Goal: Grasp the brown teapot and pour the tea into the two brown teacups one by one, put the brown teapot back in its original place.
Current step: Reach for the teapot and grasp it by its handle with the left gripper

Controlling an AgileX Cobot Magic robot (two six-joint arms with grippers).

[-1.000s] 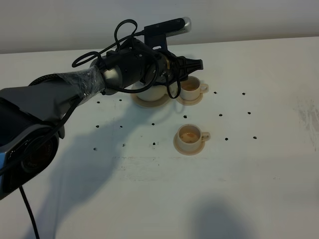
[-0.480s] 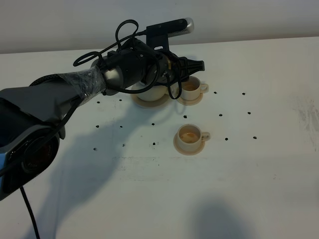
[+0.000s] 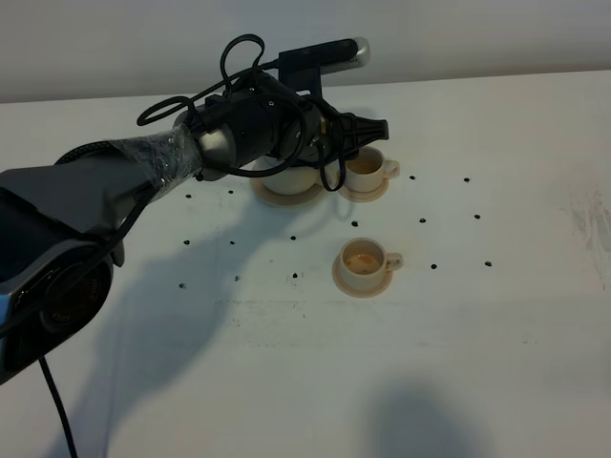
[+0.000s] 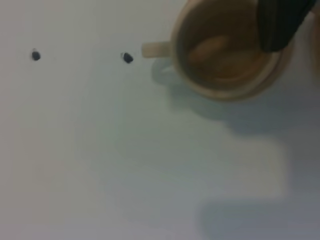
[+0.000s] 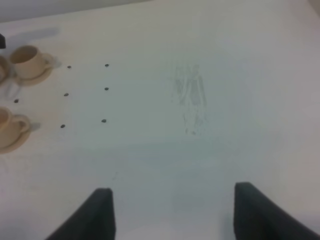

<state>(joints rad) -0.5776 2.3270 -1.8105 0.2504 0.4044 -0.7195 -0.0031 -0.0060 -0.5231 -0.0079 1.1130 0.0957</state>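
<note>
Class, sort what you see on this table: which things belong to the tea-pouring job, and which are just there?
Job: teapot, wide saucer under it, far cup, near cup, left claw.
Just there: black dots, scuff mark, right claw.

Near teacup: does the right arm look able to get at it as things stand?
Probably yes. The right pincer is open, with only table between it and the near teacup. The left arm hangs farther back over the teapot, out of the way. Its actual reach cannot be judged.
</note>
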